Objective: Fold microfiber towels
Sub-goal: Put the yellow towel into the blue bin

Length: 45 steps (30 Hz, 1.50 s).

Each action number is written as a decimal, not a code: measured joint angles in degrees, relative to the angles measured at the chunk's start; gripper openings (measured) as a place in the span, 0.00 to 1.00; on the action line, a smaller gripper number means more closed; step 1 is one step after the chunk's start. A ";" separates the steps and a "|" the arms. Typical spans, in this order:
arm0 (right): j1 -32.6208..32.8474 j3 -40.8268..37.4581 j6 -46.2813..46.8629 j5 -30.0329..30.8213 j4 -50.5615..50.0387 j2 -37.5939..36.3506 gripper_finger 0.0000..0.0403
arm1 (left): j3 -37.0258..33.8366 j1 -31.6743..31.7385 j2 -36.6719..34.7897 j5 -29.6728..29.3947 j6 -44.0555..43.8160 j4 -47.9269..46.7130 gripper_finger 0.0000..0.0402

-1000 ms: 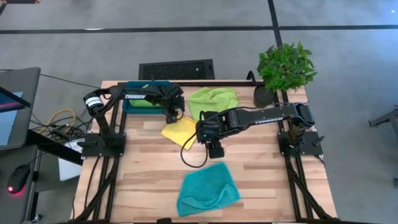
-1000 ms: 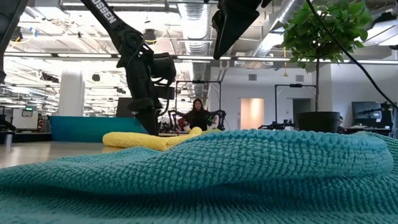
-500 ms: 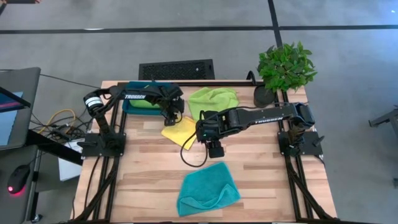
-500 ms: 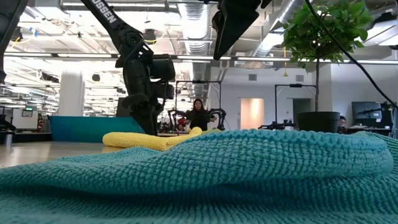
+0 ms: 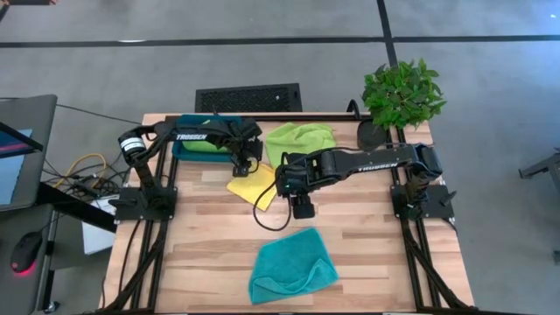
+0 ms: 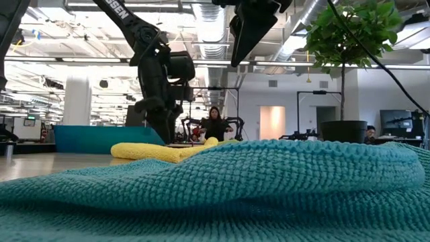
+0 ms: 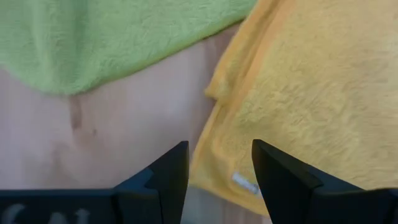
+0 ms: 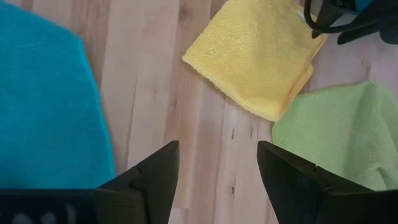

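A folded yellow towel [image 5: 254, 185] lies flat at the table's middle. My left gripper [image 5: 248, 163] is open, pointing down just over the towel's far-left edge [image 7: 214, 146]; I see no touch. My right gripper [image 5: 283, 182] is open and empty, held high over bare wood to the yellow towel's right. A crumpled lime green towel [image 5: 300, 143] lies at the far middle. A second lime green towel [image 5: 202, 145] lies in the dark-teal tray [image 5: 180, 140]. A teal towel [image 5: 292, 263] lies rumpled near the front edge.
A potted plant [image 5: 400, 96] stands at the far right corner. A black cable [image 5: 269, 224] loops over the wood between the yellow and teal towels. Bare wood shows at the table's left and right. People show in the room beyond [image 6: 213, 125].
My left gripper has risen a little and shifted slightly toward the table's right, staying over the yellow towel's far edge. The towels have not moved.
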 joint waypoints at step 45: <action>0.14 0.00 -1.03 -0.02 -0.82 0.00 0.59 | 0.79 -1.75 7.06 2.68 1.72 2.62 0.29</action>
